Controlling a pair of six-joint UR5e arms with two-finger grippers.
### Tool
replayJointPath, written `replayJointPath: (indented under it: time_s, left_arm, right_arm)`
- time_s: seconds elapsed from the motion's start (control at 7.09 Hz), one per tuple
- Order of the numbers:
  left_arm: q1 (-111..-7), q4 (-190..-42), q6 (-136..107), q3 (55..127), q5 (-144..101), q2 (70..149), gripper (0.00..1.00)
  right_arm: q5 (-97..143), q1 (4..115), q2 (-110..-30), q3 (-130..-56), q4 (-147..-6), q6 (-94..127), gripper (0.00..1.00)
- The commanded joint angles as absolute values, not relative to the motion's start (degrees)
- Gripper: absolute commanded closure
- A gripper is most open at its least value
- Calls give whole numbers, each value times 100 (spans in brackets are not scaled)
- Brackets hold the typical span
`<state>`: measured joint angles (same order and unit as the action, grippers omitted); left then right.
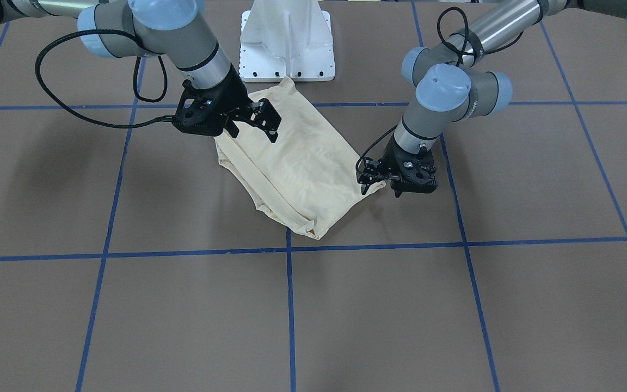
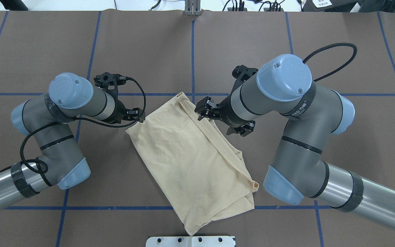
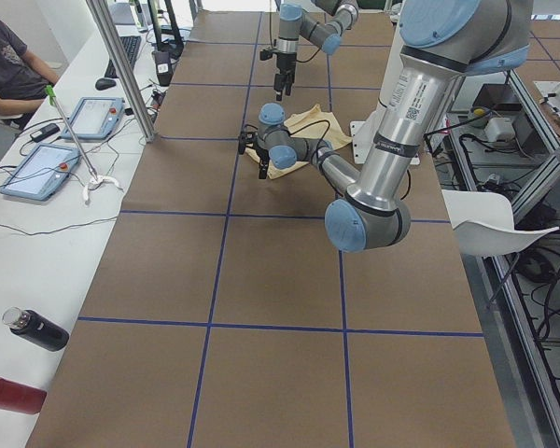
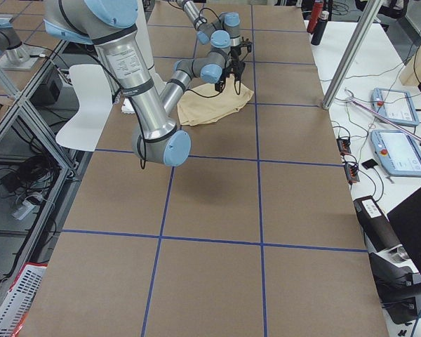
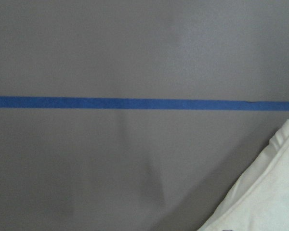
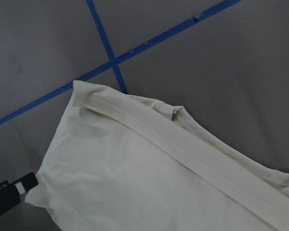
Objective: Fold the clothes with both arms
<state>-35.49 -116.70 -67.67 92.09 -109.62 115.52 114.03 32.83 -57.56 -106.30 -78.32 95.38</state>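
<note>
T-shirt [image 1: 302, 163]: pale cream, folded into a slanted oblong mid-table [image 1: 455, 305], one corner just beside white pedestal [image 1: 286, 49] | handling: likely light, limp and thin, best pinched at corners or hems | right gripper [image 1: 253, 124]: jaws wide, empty, over the shirt's right edge | left gripper [image 1: 367, 179]: at left corner, grip unclear | around: blue tape lines [image 1: 289, 305]; the arms may crowd each other.

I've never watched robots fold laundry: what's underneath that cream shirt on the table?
Only the brown table shows around the shirt, with blue tape lines running under its edges. Its lower layers and anything beneath are hidden.
</note>
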Motion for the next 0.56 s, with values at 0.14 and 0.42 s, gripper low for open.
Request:
replayJointPath:
  time_s: [0.14, 0.42]
  left_arm:
    - [-3463, -11663, -6750, 9211, -10969, 11479, 26]
    - [-3349, -11654, -6759, 9220, -10978, 11479, 30]
  right_arm:
    - [11399, 3296, -5722, -10643, -7831, 9545, 0]
    - [11399, 3296, -5730, -10644, -7831, 9545, 0]
